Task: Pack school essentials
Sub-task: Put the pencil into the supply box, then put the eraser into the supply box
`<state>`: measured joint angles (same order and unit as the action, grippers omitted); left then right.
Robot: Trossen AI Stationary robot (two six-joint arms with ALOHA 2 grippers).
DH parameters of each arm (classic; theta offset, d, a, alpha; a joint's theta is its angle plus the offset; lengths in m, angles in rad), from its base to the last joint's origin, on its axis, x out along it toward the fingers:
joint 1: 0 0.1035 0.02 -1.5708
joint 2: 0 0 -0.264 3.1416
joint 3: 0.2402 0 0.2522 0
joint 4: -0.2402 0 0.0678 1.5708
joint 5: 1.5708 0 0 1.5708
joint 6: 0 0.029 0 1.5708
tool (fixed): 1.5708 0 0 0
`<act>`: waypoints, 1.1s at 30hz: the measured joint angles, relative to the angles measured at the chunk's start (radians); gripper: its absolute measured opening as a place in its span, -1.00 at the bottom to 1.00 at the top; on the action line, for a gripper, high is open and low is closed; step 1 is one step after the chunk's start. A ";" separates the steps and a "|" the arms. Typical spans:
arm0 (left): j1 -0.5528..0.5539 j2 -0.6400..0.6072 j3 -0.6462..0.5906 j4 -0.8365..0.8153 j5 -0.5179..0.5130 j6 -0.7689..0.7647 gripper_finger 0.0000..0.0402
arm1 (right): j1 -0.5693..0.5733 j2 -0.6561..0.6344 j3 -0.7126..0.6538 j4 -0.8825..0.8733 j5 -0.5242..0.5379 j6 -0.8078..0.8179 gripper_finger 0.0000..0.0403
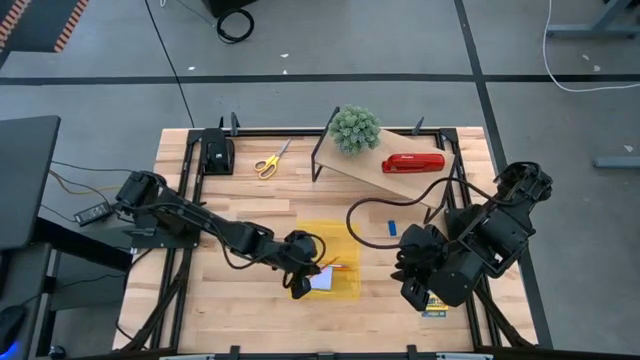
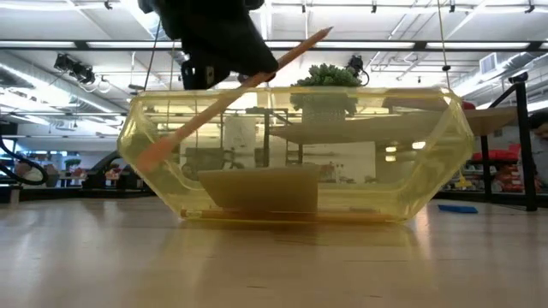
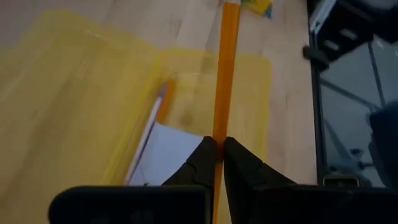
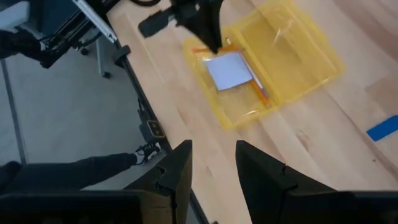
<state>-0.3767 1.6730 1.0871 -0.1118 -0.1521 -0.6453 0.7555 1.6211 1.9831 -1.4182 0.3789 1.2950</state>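
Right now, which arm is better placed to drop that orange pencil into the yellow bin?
Left. The left gripper already pinches the orange pencil above the yellow bin; the right gripper is open, off to the side.

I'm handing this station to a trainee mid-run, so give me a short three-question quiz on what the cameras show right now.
1. True or false: the left pincer is shut on an orange pencil over the yellow bin.
2. Which item already lies inside the bin? A) red stapler B) pale blue notepad C) scissors
3. Fill in: the yellow-handled scissors lie on the table near the ___ arm's base.

Key: 1 true; 2 B; 3 left. The right pincer waits open beside the bin.
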 joint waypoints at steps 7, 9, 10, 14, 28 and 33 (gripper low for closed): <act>-0.010 0.025 0.000 0.000 0.027 0.012 -0.79 | 0.000 0.000 0.000 0.000 0.043 0.012 -0.35; -0.010 0.025 0.000 -0.012 0.026 0.012 -0.68 | 0.000 0.000 0.000 -0.002 0.043 0.014 -0.35; -0.012 0.025 0.000 -0.011 0.026 0.012 -0.61 | 0.000 0.000 0.000 -0.002 0.044 0.014 -0.35; -0.010 0.025 0.000 -0.021 0.024 0.014 -0.35 | 0.000 0.000 0.000 -0.002 0.044 0.015 -0.35; -0.008 0.018 0.000 -0.036 0.026 0.013 0.00 | 0.000 0.001 -0.009 -0.025 0.145 0.044 -0.35; 0.001 -0.043 0.000 -0.027 0.012 0.013 -0.09 | 0.000 0.003 -0.140 -0.091 0.153 0.148 -0.35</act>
<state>-0.3752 1.6300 1.0870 -0.1387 -0.1399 -0.6324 0.7559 1.6245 1.8433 -1.5091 0.5319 1.4433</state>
